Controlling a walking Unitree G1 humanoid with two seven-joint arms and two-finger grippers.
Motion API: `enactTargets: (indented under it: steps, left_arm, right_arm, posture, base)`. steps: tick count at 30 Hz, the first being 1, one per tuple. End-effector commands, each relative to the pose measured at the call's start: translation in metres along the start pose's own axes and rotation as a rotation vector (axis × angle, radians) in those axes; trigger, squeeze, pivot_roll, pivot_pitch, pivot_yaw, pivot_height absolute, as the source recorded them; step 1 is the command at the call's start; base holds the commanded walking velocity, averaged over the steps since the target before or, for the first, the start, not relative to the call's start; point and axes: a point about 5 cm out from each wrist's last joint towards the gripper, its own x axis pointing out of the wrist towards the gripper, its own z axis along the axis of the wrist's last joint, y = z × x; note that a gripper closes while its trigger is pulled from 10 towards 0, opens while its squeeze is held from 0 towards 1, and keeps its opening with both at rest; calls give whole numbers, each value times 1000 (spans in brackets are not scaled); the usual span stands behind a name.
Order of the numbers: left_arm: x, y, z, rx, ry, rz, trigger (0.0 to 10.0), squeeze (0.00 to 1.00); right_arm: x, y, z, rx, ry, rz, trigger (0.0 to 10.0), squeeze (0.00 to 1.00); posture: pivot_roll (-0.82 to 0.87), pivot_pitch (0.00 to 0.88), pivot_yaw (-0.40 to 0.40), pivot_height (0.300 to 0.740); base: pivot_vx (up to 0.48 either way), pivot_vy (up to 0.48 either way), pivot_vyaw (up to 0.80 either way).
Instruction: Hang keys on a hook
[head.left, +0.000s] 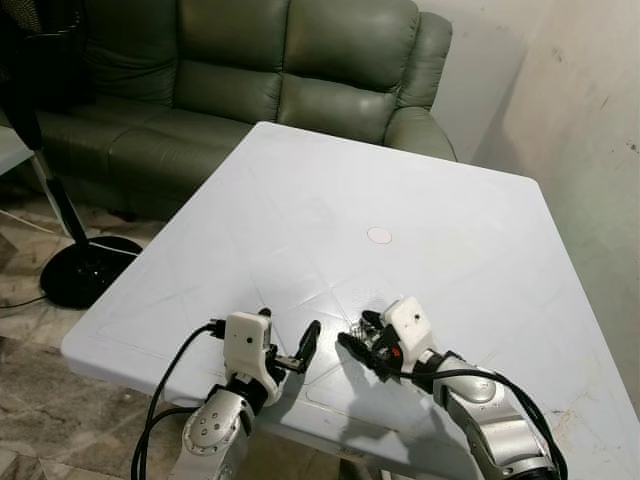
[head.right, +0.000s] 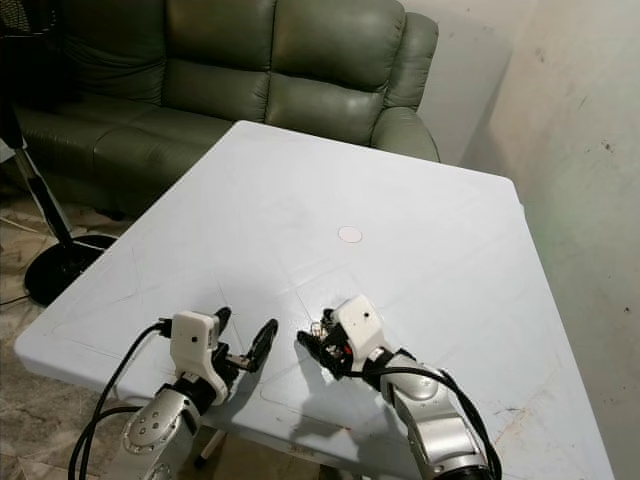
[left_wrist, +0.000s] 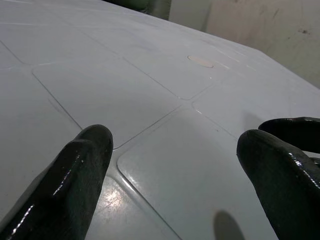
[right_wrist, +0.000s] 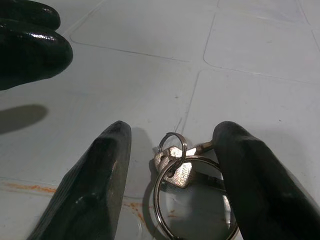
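A bunch of keys (right_wrist: 176, 167) on a metal ring (right_wrist: 192, 200) lies on the white plastic table (head.left: 400, 190) near its front edge. My right gripper (right_wrist: 172, 165) is lowered over the keys and stands open, one black finger on each side of them; its fingers (right_wrist: 87, 192) are not closed on the metal. In the left eye view the keys (head.left: 371, 333) glint at the right gripper (head.left: 360, 336). A short way to its left, my left gripper (head.left: 289, 330) is open and holds nothing, hovering low over the bare tabletop (left_wrist: 165, 100).
A green leather sofa (head.left: 250, 70) stands behind the table. A black fan base (head.left: 85, 268) and its pole sit on the tiled floor at the left. A stained wall (head.left: 590, 110) runs along the right. A small round cap (head.left: 379, 235) marks the table's middle.
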Motion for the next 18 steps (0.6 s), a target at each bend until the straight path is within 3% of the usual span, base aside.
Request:
enactTargets:
  steps: [1,18]
  left_arm:
    - [1,-2,0,-11,4,5,10000,0]
    - [2,-1,1,-16,2,9,10000,0]
  right_arm:
    - [-2,-4,4,-9,-7,-13,0,0]
    - [-5,-4,0,-9,31,27,0,0]
  posture:
    - [70,93,-126,740]
    - [71,91,-127,740]
  base:
    - [0,0,0]
    - [0,0,0]
